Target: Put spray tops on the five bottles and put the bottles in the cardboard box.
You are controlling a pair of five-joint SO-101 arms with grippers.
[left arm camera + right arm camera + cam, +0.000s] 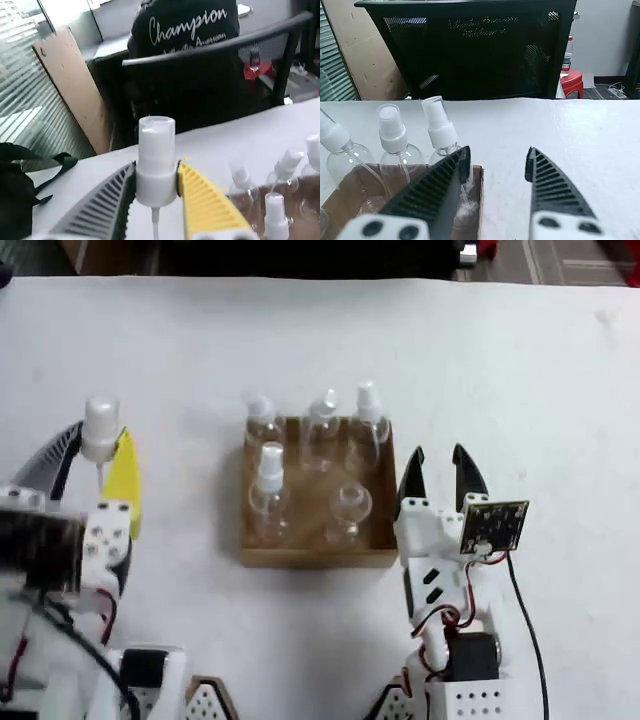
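1. High view: I see the brown cardboard box (320, 558) holding five clear plastic bottles (322, 430), one uncapped; the left wrist view adds the dip tube (155, 222).
2. White plastic spray top (156, 160): upright, tube downward, well apart from the box.
3. Left gripper (100, 440) jaws pinch it; right gripper (438, 458), beside the box, jaws spread.

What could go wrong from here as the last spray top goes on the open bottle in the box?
1. The thin tube under the top hangs free below the left tool; it could miss the open bottle and bend.
2. The capped bottles crowd that bottle in the box, so the tool may knock one.
3. The right tool is open beside the box, so nothing steadies the bottle.
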